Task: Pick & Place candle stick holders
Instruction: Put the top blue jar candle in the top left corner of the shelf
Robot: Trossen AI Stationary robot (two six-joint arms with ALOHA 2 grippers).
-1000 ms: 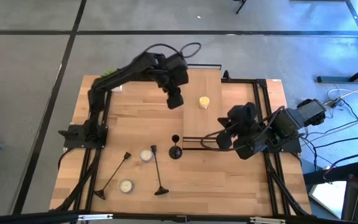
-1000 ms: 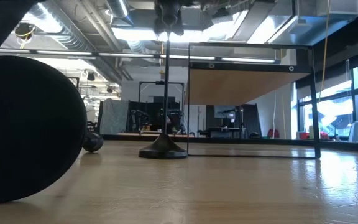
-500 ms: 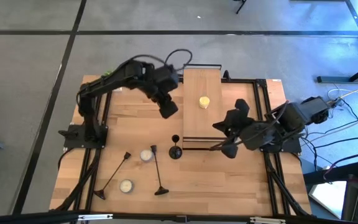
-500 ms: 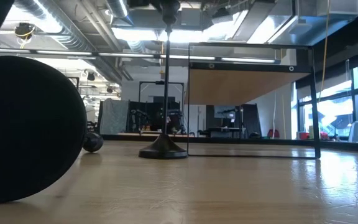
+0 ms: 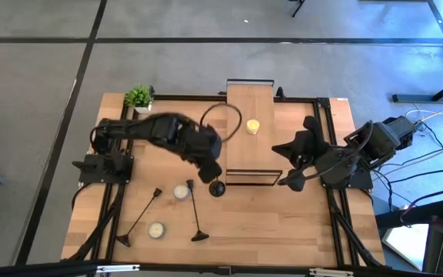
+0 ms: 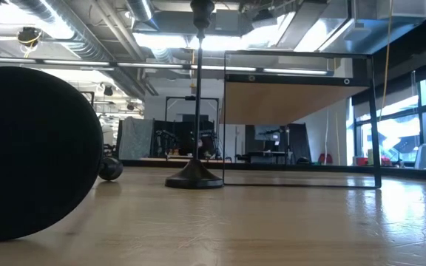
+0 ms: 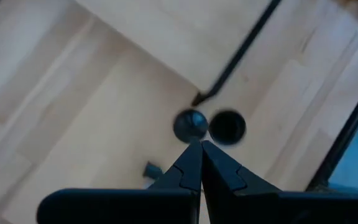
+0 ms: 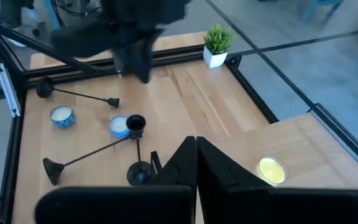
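my left gripper (image 5: 208,171), fingers clenched on nothing, has swung down from the upper middle to hover beside the upright candle stick holder (image 5: 217,187) at frame centre. two others lie at lower left, so picking comes next.

Pale, smooth, satin-finished wood for the table (image 5: 283,223); matt black metal for the candle stick holders (image 8: 137,149) and shelf frame (image 6: 376,118); dark matt plastic on the left gripper (image 7: 201,147).
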